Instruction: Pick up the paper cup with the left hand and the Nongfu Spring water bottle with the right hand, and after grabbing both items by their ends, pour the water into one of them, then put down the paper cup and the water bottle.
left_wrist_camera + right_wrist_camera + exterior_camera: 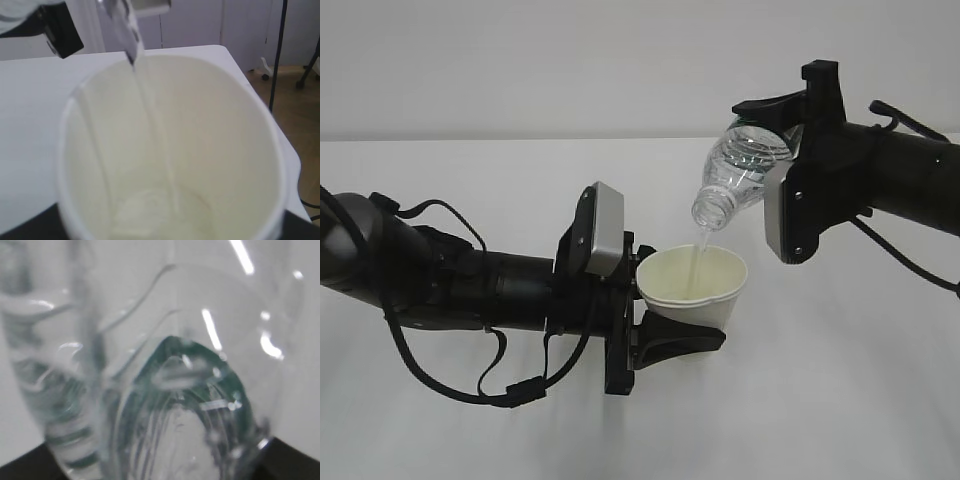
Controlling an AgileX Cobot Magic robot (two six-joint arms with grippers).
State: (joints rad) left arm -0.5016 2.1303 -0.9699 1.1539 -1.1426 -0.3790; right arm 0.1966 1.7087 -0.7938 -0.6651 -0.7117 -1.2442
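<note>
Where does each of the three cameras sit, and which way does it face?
Exterior view: beside the table, looking across at both arms, paper cup and water bottle.
Left wrist view: on the left arm, looking down into the paper cup; little gripper shows.
Right wrist view: on the right arm, close against the water bottle.
Shared: exterior and left wrist views both show the water stream.

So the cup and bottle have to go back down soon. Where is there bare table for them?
The white table is bare in front, below the paper cup, and behind, between the arms and the wall. The middle is crowded: the left tool holds the cup under the tilted bottle in the right tool.
</note>
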